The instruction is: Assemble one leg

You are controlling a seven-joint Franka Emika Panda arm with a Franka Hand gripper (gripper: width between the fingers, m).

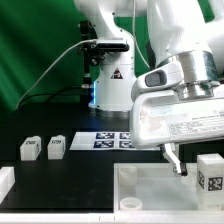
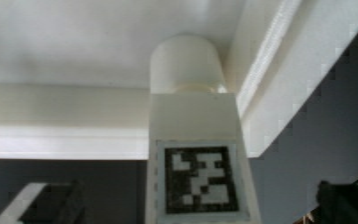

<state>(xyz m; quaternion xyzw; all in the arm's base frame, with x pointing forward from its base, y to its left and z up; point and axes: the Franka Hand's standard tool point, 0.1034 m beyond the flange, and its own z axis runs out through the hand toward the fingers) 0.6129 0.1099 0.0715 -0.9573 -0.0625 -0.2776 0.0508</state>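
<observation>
One leg (image 1: 208,172), a chunky white block with a black-and-white tag, stands on the large white tray-like piece (image 1: 150,190) near its corner at the exterior view's right. In the wrist view this leg (image 2: 199,150) fills the middle, its end on the tray's round corner socket beside the raised rim (image 2: 265,60). My gripper (image 1: 190,165) is low beside this leg. In the wrist view my gripper (image 2: 197,208) is open: the dark fingertips (image 2: 43,202) stand wide on either side of the leg with gaps, not touching it. Two more legs (image 1: 30,148) (image 1: 57,146) stand on the black table at the left.
The marker board (image 1: 113,140) lies on the table behind the tray. A white part (image 1: 5,182) shows at the lower left edge. The robot base (image 1: 110,80) and a green backdrop stand behind.
</observation>
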